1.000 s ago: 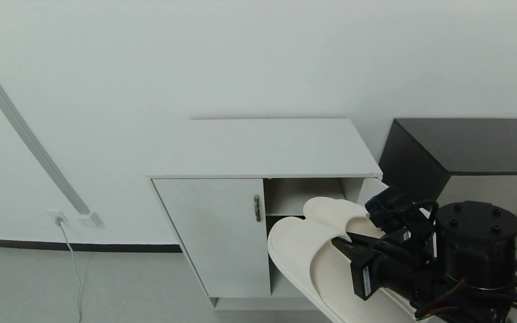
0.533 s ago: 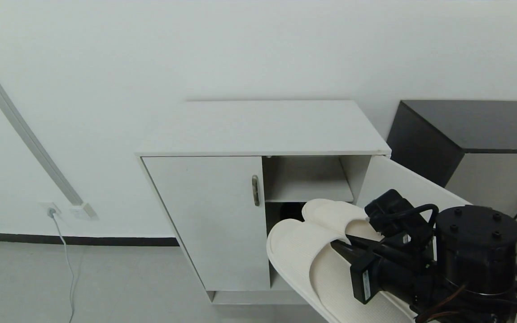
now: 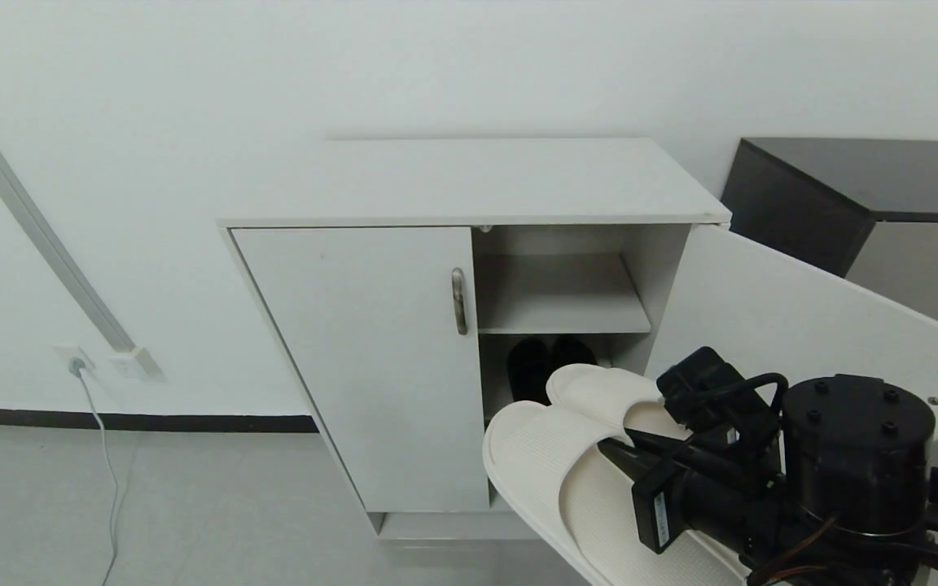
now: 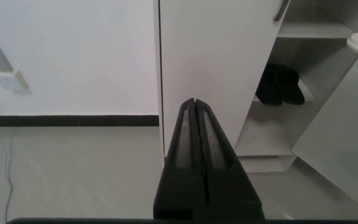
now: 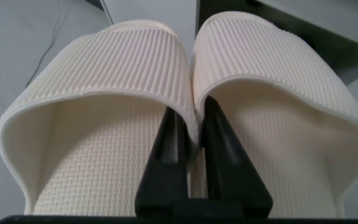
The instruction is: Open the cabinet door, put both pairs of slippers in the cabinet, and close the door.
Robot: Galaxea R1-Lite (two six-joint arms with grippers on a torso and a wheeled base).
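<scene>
at right gripper (image 5: pixel 194 121), two cream slippers (image 5: pixel 126 74) clamped.

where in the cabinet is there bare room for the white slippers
The upper shelf is bare from the closed left door to the right side wall. On the lower shelf the black slippers sit at the back; bare board lies in front of them. Crowded: the opening's lower front, where the right tool holds the white slippers.

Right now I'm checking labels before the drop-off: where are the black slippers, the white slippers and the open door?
black slippers (image 3: pixel 531 368): head view, toe of the left one.
white slippers (image 3: pixel 546 456): head view, ribbed strap of the left one.
open door (image 3: pixel 803 313): head view, middle of its inner face.
</scene>
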